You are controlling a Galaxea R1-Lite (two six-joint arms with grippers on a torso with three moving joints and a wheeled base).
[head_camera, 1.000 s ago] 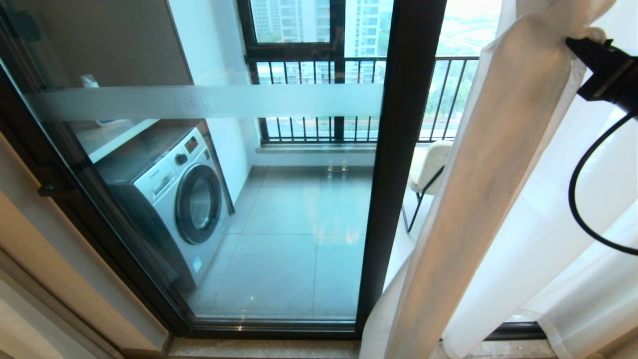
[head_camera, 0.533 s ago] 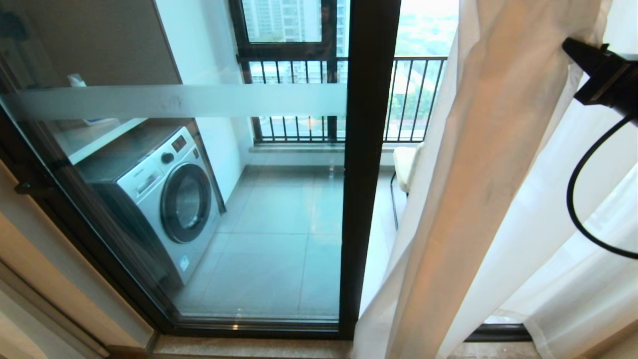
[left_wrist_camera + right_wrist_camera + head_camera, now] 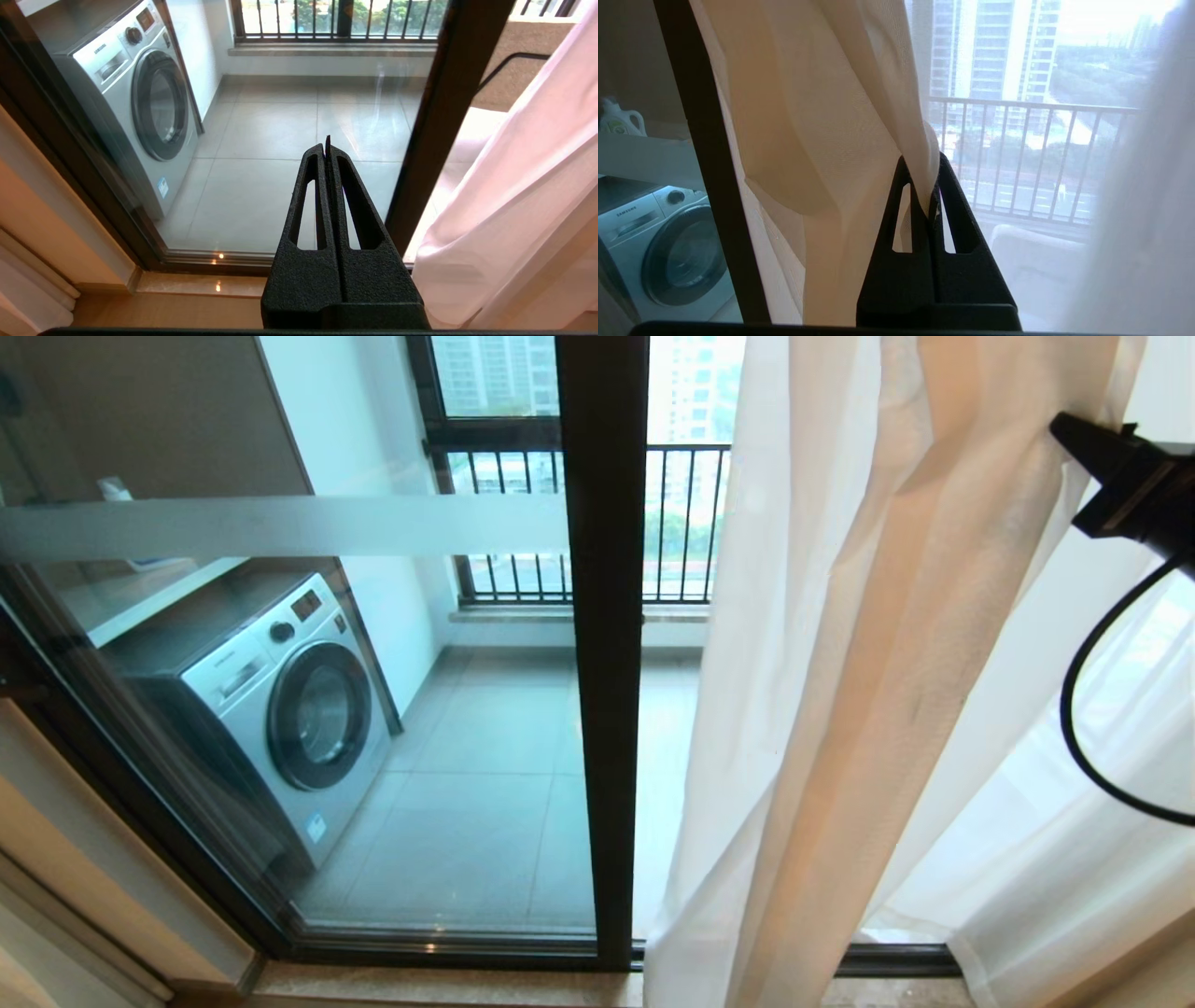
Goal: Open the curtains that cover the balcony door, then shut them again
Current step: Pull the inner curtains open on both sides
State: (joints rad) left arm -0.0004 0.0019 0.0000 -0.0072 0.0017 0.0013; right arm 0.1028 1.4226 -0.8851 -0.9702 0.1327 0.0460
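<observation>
The curtains [image 3: 840, 663] hang as a bunched cream-white sheer panel right of the balcony door's dark post [image 3: 602, 663]. The door's glass with its frosted band [image 3: 327, 523] is uncovered on the left. My right gripper [image 3: 1064, 427] reaches in from the right edge at upper height, shut on a fold of the curtains [image 3: 822, 116]. In the right wrist view the fabric is pinched between the black fingers of that gripper [image 3: 924, 163]. My left gripper [image 3: 326, 147] hangs low before the glass, shut and empty, with the curtains [image 3: 514, 210] to one side.
Behind the glass stand a washing machine [image 3: 280, 700] and a black railing [image 3: 597, 523]. A white chair [image 3: 1036, 261] shows faintly through the sheer cloth. A black cable [image 3: 1083, 709] loops below the right wrist. A beige wall edge [image 3: 93, 859] borders the door on the left.
The whole head view has slid left, so the camera has moved to the right along the door. The right gripper keeps its hold on the curtains. The chair is now behind the fabric.
</observation>
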